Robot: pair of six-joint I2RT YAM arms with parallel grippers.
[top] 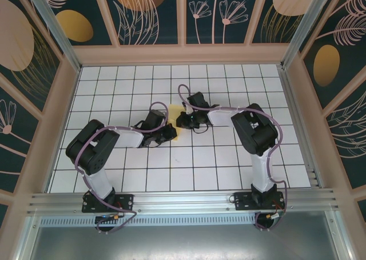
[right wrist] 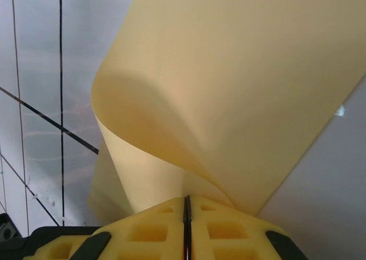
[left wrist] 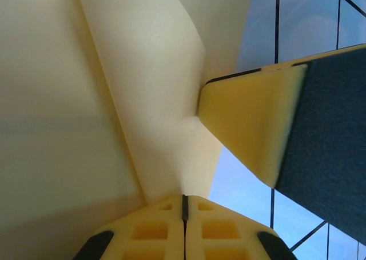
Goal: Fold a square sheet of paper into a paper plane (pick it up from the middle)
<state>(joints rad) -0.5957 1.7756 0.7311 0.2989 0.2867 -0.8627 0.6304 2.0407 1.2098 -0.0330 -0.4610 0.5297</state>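
The square sheet of paper (top: pixel 173 112) is pale yellow and held off the white grid table between the two grippers near the middle. My left gripper (top: pixel 169 132) is shut on one edge; in the left wrist view the sheet (left wrist: pixel 114 100) rises in a bent fold from the closed jaws (left wrist: pixel 184 206). My right gripper (top: pixel 183 122) is not yet shut on the opposite part; in the right wrist view the paper (right wrist: pixel 240 71) curls in a loop above the jaws (right wrist: pixel 186 207). The right gripper's yellow finger (left wrist: pixel 251 120) presses the paper in the left wrist view. No dart shape shows.
The white grid table (top: pixel 229 157) spreads around both arms. Wooden frame walls (top: pixel 183 54) with patterned panels enclose it at the back and sides. An aluminium rail (top: pixel 183 202) runs along the near edge by the arm bases.
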